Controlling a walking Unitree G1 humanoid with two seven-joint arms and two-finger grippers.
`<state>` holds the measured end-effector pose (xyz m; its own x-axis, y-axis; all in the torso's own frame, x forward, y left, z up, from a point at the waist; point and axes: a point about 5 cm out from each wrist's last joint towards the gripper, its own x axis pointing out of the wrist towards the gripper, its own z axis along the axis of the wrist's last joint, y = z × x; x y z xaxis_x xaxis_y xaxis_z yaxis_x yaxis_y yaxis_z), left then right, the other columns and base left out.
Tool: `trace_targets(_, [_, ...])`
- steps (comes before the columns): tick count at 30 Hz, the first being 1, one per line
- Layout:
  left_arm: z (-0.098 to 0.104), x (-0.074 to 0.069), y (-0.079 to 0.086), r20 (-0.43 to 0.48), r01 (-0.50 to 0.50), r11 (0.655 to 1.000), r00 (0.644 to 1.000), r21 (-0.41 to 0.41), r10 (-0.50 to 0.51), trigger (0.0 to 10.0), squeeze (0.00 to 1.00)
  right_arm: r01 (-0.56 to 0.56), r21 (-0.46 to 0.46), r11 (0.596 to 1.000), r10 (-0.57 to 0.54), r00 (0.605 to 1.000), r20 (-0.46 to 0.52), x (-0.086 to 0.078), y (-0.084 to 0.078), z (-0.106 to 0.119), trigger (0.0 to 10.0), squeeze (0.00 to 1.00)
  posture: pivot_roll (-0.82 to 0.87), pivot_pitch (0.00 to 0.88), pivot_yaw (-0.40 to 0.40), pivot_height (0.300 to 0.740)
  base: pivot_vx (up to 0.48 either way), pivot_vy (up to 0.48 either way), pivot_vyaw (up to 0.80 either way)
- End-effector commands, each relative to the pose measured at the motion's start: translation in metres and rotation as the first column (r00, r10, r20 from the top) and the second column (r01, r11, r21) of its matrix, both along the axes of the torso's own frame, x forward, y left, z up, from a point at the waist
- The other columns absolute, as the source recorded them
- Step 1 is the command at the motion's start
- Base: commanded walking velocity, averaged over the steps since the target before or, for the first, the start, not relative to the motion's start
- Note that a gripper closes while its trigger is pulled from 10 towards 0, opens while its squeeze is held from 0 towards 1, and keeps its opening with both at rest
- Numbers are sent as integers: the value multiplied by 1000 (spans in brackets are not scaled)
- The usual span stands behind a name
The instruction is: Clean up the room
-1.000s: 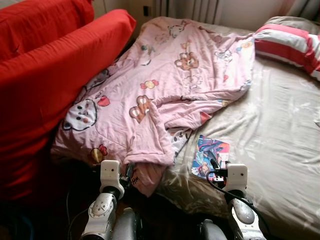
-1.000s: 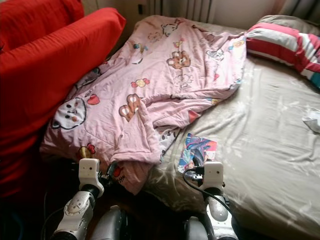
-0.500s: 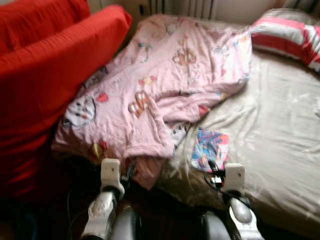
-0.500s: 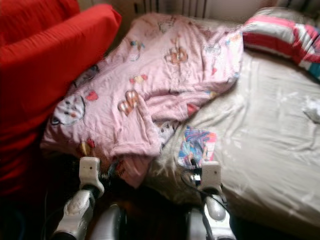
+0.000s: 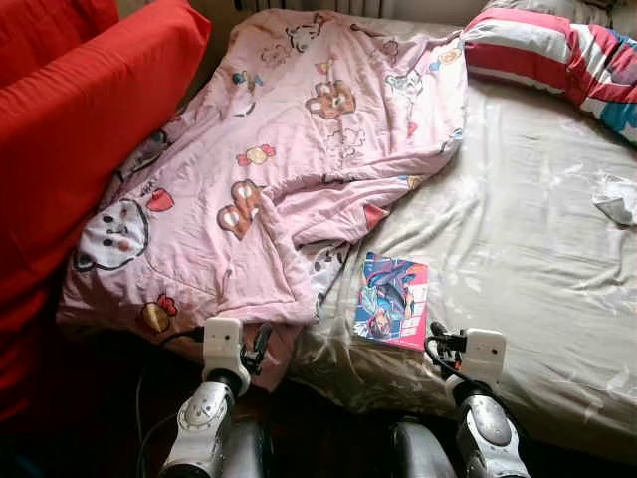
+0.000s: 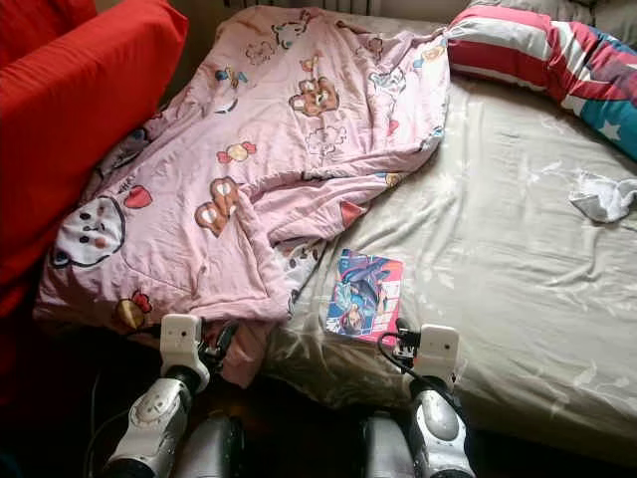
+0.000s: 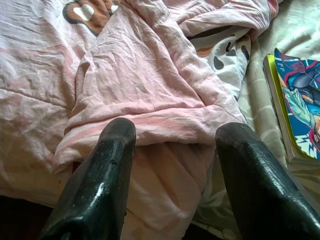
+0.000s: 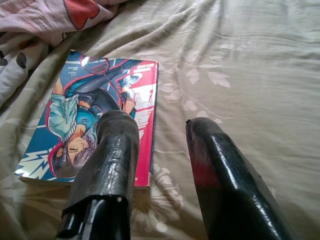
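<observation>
A comic book (image 5: 391, 314) with a blue, pink and yellow illustrated cover lies flat on the beige leaf-patterned bed sheet (image 5: 528, 249), just beside the folded edge of a pink cartoon-print quilt (image 5: 269, 169); its cover lettering is too small to read. Right gripper (image 8: 160, 135): jaws spread, above the book's near corner. Left gripper (image 7: 175, 137): jaws spread, at the quilt's hanging hem. A red sofa (image 5: 70, 129) adjoins the bed; a striped pillow (image 5: 557, 55) and a crumpled white tissue (image 6: 602, 196) lie farther off.
</observation>
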<state>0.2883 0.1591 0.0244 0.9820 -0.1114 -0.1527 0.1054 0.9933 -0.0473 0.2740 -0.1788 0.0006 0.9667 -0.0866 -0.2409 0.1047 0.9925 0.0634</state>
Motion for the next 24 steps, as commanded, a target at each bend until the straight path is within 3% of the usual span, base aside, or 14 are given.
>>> trace_targets(1, [-6, -5, 3, -29, -9, 1000, 1000, -8, 9, 10000, 0, -3, 18, 1000, 4, 999, -41, -6, 2, -8, 10000, 0, -60, 194, 31, 656, 0, 0, 0])
trace_targets(15, [-6, -5, 3, -29, -6, 1000, 1000, -10, 6, 10000, 0, -29, 35, 999, 31, 998, -55, -7, 7, -10, 10000, 0, -58, 194, 32, 656, 0, 0, 0])
trace_targets(24, [-6, -5, 3, -30, -5, 1000, 1000, -11, 5, 10000, 0, -46, -1, 999, 45, 994, -97, -7, 8, -13, 10000, 0, -59, 195, 31, 644, 0, 0, 0])
